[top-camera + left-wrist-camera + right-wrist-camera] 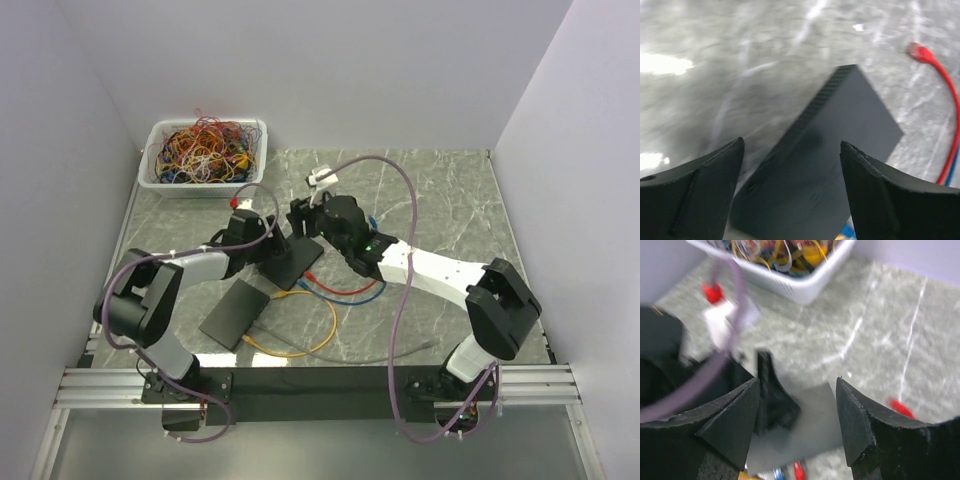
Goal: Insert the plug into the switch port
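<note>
The left fingers [700, 195] stand apart over the black switch [840, 150], which lies flat near the middle of the desk [715, 75], its near end between them. The red plug [916, 51] lies on the desk off the switch's far corner, clear of both pairs of fingers. The right fingers [875, 435], also apart, hover above the switch's far end. Bare desk runs toward the right edge. A cable basket [200, 187] sits in the far-left corner. The switch's ports are too blurred to make out.

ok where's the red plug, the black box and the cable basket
red plug [916, 51], left wrist view, on the connector head
black box [840, 145], left wrist view, on its top face
cable basket [203, 188], top external view, on its front wall
</note>
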Tool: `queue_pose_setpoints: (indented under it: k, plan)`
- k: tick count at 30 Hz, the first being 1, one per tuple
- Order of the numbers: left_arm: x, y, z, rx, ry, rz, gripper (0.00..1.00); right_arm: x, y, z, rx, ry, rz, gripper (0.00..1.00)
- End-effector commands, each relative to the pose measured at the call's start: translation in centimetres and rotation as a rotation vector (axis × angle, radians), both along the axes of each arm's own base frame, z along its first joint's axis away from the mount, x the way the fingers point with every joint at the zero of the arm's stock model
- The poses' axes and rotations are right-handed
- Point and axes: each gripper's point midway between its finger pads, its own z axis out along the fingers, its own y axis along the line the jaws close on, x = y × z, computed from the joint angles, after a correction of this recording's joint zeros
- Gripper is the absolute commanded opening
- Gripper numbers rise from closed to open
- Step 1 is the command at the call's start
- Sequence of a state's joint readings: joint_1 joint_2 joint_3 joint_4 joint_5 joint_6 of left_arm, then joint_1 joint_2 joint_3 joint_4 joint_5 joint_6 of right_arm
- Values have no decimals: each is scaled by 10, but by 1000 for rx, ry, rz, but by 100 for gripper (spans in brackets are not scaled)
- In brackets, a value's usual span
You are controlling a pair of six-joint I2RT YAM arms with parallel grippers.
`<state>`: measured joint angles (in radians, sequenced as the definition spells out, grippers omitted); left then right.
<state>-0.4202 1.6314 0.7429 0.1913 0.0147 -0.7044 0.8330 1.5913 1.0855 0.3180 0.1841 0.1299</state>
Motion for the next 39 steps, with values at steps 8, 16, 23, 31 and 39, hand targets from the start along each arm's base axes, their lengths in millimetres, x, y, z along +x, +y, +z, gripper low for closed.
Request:
queue_pose_setpoints:
  k: [8, 16, 23, 31, 39]
  plan:
    - [-10, 59, 77, 53, -164, 199, 89, -34, -21, -12, 55, 96, -13, 69]
    - [-54, 154, 129, 156, -385, 583, 91, -61, -42, 35, 141, -3, 17, 71]
    - [-87, 208, 121, 296, -591, 730, 90, -70, -59, 50, 160, -45, -5, 72]
    - [-96, 228, 115, 352, -760, 801, 92, -59, -80, 43, 194, -62, -140, 73]
    - [-46, 242, 119, 388, -775, 764, 94, -54, -79, 32, 184, -48, -161, 73]
